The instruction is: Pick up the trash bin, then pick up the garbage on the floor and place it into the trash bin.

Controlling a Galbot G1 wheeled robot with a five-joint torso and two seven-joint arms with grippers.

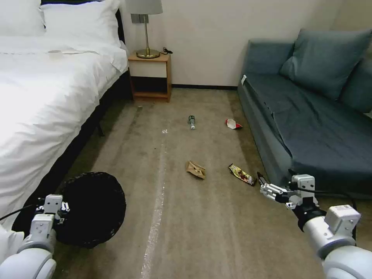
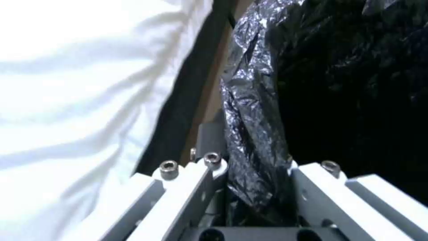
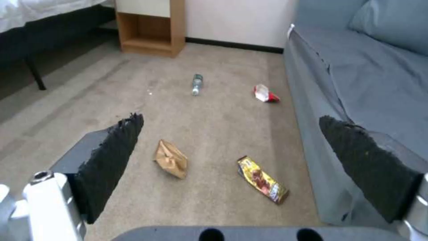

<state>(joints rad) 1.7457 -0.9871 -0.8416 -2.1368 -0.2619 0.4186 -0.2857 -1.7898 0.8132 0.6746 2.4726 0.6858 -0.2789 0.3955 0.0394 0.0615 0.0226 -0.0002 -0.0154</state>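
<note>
Beside the bed, left gripper [image 1: 64, 207] fingers clamp the trash bin [image 1: 95, 209] through its crinkly black liner; right gripper [image 3: 232, 167] fingers spread.

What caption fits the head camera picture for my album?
Left claw grips the trash bin; open right claw hovers near the snack wrapper.

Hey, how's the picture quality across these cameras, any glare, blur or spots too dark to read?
Head view: the bed is blown out to flat white, while the trash bin reads as a featureless black disc. Left wrist view: soft focus, sheet overexposed, only glints on the bag by the left gripper. Right wrist view: the right gripper's pads blur up close; the brown paper bag stays legible.
</note>
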